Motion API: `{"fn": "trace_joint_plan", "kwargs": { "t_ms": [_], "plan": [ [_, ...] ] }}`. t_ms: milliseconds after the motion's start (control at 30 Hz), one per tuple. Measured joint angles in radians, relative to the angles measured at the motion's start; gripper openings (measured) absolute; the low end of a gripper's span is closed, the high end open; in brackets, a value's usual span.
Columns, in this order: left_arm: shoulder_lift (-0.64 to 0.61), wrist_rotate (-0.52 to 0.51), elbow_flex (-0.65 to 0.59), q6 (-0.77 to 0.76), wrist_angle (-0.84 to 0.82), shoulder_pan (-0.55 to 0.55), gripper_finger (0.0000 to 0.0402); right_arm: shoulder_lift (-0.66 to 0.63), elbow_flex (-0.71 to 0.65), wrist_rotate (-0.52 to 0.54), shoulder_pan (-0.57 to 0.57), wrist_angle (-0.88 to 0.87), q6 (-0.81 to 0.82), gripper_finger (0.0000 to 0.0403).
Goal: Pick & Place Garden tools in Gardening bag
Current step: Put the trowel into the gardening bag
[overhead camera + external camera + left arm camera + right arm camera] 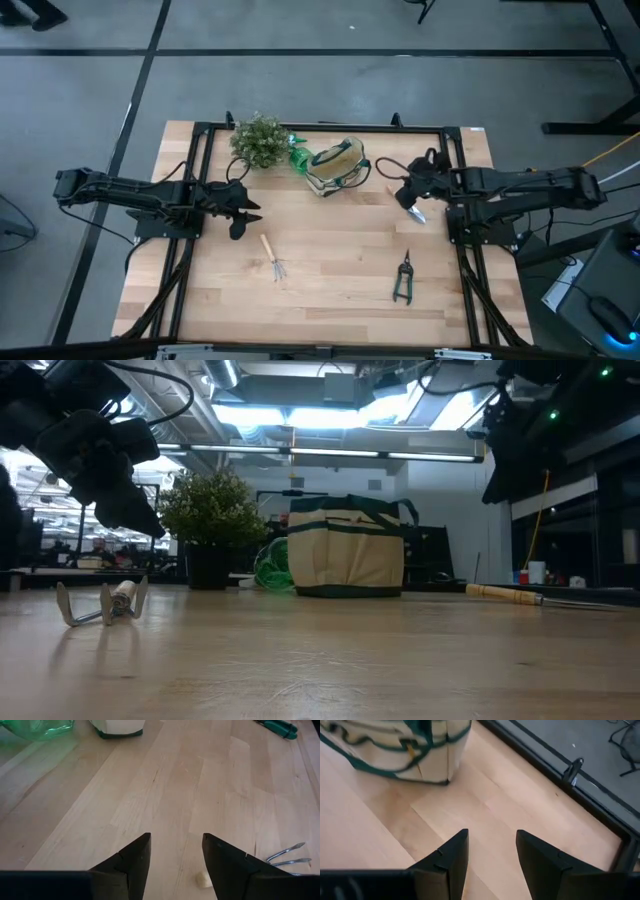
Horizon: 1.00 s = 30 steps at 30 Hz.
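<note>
The beige gardening bag (337, 166) with green trim stands at the far middle of the table, and it also shows in the low view (345, 552). A bright green plastic tool (300, 158) lies against its left side. A wood-handled mini rake (272, 257) and green-handled pruning shears (403, 280) lie flat on the table. A short wood-handled tool (505, 594) with a metal blade (416, 214) lies under my right arm. My left gripper (175, 837) is open above the table, just left of the rake's handle end (202, 879). My right gripper (491, 832) is open and empty, right of the bag.
A bushy potted plant (258, 140) stands left of the bag at the far edge. A black frame (320, 128) runs along the table's far and side edges. Bare wood lies between the rake and the shears.
</note>
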Motion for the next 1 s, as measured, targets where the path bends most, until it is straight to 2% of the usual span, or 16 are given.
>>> {"fn": "trace_joint_plan", "kwargs": {
  "t_ms": [433, 733, 1000],
  "plan": [
    [0.0, 0.0, 0.0, 0.0, 0.0, 0.0, 0.0175, 0.142, 0.0, -0.022, -0.023, -0.074, 0.192, 0.0169],
    [0.0, 0.0, 0.0, 0.0, 0.0, 0.0, 0.0175, 0.251, 0.0, -0.201, -0.125, -0.046, 0.196, 0.0169],
    [0.0, 0.0, 0.0, 0.0, 0.0, 0.0, 0.0175, 0.33, 0.0, -0.237, -0.182, -0.034, 0.138, 0.0169]
  ]
}}
